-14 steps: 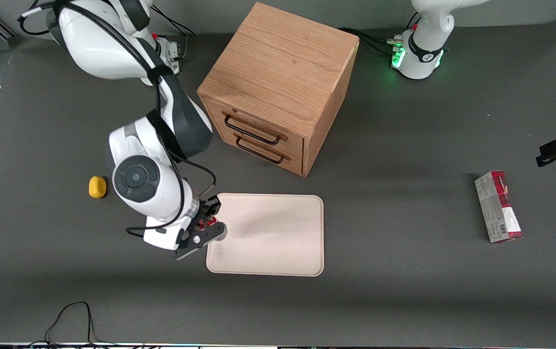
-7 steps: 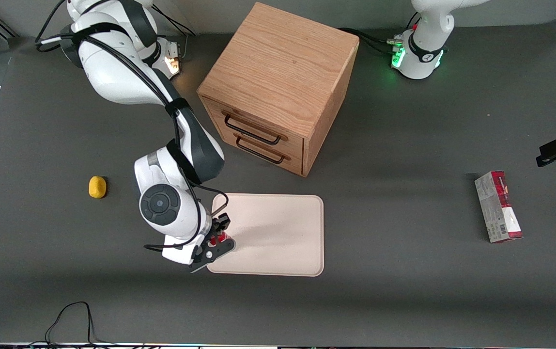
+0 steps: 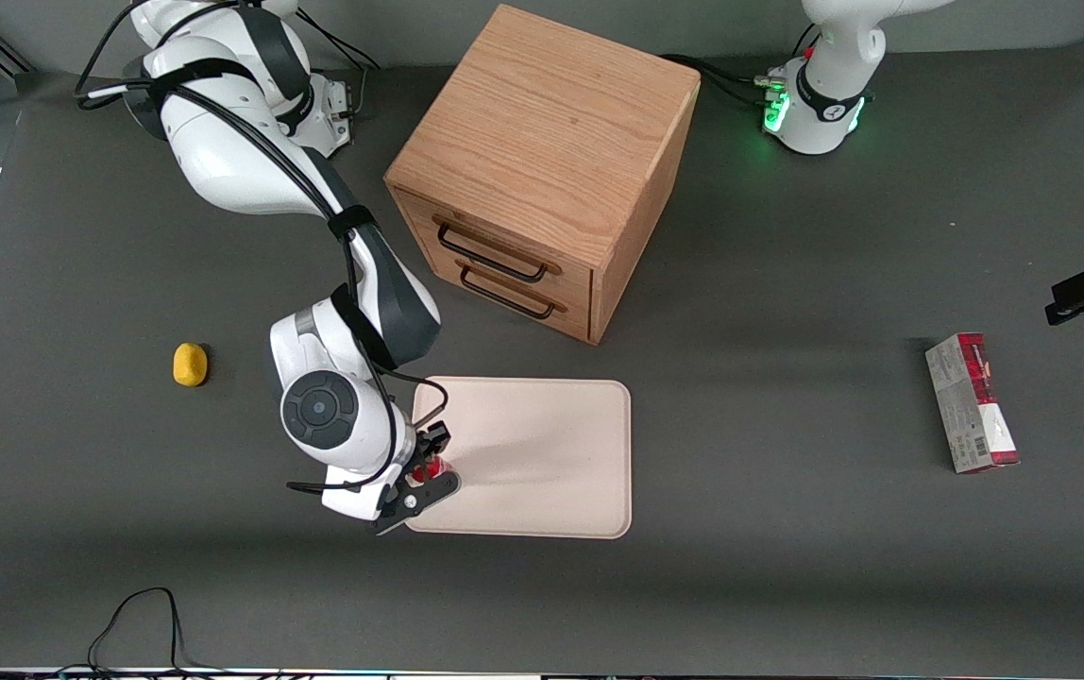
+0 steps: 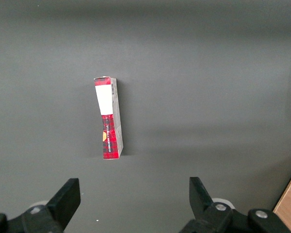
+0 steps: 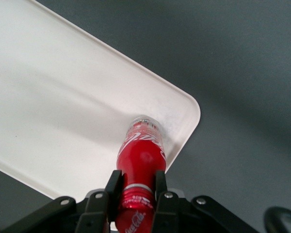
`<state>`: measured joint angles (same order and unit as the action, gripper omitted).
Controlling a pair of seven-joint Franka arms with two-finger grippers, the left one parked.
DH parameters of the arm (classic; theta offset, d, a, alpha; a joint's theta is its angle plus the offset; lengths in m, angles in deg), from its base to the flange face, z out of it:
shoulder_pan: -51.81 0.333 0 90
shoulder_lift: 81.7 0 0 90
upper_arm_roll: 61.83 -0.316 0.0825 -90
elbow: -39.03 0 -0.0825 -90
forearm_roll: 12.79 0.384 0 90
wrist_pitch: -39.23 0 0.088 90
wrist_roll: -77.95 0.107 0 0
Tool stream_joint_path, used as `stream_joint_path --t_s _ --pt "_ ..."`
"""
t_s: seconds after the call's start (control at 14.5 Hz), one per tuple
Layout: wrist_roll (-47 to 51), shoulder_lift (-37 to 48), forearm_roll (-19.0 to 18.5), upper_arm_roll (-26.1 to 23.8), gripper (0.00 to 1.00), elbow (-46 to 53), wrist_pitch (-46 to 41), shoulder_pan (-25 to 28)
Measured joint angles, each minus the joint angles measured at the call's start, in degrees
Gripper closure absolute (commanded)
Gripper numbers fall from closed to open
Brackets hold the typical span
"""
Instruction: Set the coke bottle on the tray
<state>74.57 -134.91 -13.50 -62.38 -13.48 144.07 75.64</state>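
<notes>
1. The gripper [image 5: 136, 187] is clamped on the glossy red bottle [image 5: 140, 155] near its cap.
2. Its silvery base meets the smooth, cream tray [image 5: 63, 97] near a rounded corner, at the tray's 8 o'clock in the front view.

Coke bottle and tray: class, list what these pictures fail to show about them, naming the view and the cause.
- Front view: the coke bottle is mostly covered by the gripper; only a red sliver shows.
- Right wrist view: whether the coke bottle's base touches the tray cannot be told.
- Right wrist view: the tray is cut off by the picture's edge.
</notes>
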Motion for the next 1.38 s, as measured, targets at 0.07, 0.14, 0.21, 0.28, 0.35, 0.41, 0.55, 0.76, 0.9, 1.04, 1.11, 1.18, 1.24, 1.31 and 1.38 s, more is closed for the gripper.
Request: stream_joint_path --t_s 0.07,0.14,0.21,0.28,0.35,0.41,0.55,0.76,0.9,1.04,1.11,1.18,1.24,1.31,1.38 --pt "0.00 -0.08 0.00 0.00 1.00 0.00 0.00 -0.02" --pt "0.00 -0.17 0.00 0.00 0.85 0.00 0.00 -0.05" --pt "0.00 -0.26 0.00 0.00 0.71 0.00 0.00 -0.07" --pt "0.00 -0.36 0.00 0.00 0.51 0.00 0.00 -0.10" --pt "0.02 -0.43 0.00 0.00 0.35 0.01 0.01 -0.11" --pt "0.05 -0.43 0.00 0.00 0.00 0.02 0.01 -0.11" --pt "0.13 -0.43 0.00 0.00 0.00 0.07 0.01 -0.13" --pt "0.25 -0.34 0.00 0.00 0.00 0.70 -0.06 -0.25" --pt "0.29 0.51 0.00 0.00 0.00 1.37 -1.28 -0.33" --pt "0.66 2.57 0.00 0.02 0.00 2.27 -6.00 -0.43" --pt "1.61 4.15 0.00 0.12 0.00 2.51 -8.93 -0.49" --pt "2.80 6.00 0.00 0.31 0.00 2.53 -12.04 -0.55" --pt "3.42 7.84 0.00 0.41 0.00 2.53 -14.94 -0.60" --pt "3.67 9.58 0.00 0.42 0.00 2.50 -17.86 -0.59" --pt "3.78 11.29 0.00 0.42 0.00 2.49 -20.76 -0.52"
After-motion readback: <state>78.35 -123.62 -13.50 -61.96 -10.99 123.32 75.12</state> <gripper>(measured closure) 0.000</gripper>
